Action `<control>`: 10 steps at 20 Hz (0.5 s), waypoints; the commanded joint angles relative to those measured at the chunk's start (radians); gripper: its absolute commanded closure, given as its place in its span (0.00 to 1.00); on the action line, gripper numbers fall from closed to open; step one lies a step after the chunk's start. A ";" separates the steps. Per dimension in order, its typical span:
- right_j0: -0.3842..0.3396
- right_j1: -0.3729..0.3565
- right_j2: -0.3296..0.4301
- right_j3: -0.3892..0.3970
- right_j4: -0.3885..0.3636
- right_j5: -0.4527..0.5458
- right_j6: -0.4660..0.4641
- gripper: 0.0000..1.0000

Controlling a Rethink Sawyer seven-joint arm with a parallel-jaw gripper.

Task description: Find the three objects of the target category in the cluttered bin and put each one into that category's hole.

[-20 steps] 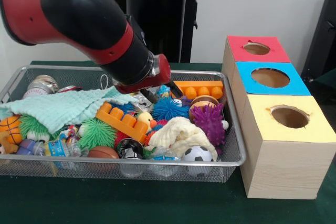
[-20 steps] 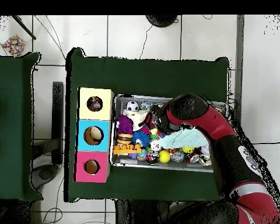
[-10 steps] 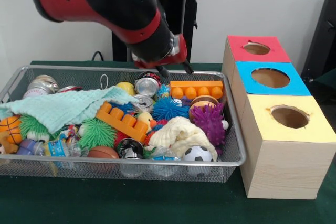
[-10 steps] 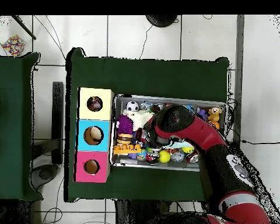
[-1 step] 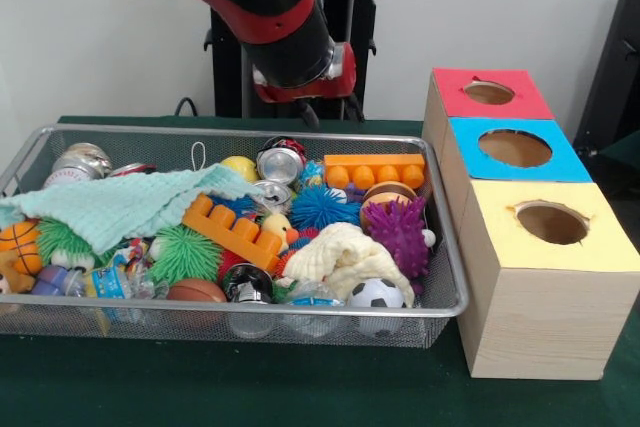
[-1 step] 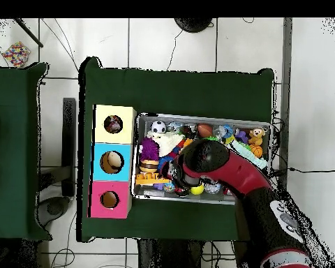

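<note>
Raised since a second ago: gripper [image 5: 328, 113] then just above the toys, nearer the camera, now up clear of the wire basket [image 5: 250, 317], above its far rim. Half a second ago already lifted; since then only a small climb. Fingers short and dark, pointing down; cannot tell how far apart, and nothing seen hanging from them. Bin contents unchanged over the last half second.

Directly below the gripper: a silver can [image 5: 279, 162] lying on its side, a yellow ball [image 5: 240, 167] just beside it. Below and slightly to the picture's right: an orange building block [image 5: 377, 168] against the far wall. Lower, toward the camera: the blue spiky ball, a purple spiky toy [image 5: 400, 234], a cream cloth [image 5: 345, 258], a small soccer ball [image 5: 376, 293] at the near rim. Off to the picture's left of the gripper: a second orange block [image 5: 232, 231], a green spiky ball [image 5: 185, 253], a mint-green cloth [image 5: 125, 204] draped over other toys, a mini basketball [image 5: 18, 238] at the basket's left end.

To the picture's right of the gripper, outside the basket: a wooden box with a red hole [image 5: 489, 93], a blue hole [image 5: 515, 148] and a yellow hole [image 5: 551, 222]. From overhead, something dark inside the yellow hole [image 6: 114, 124], something pale in the blue hole [image 6: 112, 162].
</note>
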 commanded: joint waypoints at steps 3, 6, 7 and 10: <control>-0.040 -0.031 0.077 0.194 0.127 -0.232 0.174 0.00; -0.064 -0.026 0.131 0.241 0.179 -0.312 0.158 0.00; -0.064 -0.026 0.132 0.249 0.185 -0.317 0.159 0.00; -0.071 -0.028 0.146 0.288 0.203 -0.346 0.159 0.00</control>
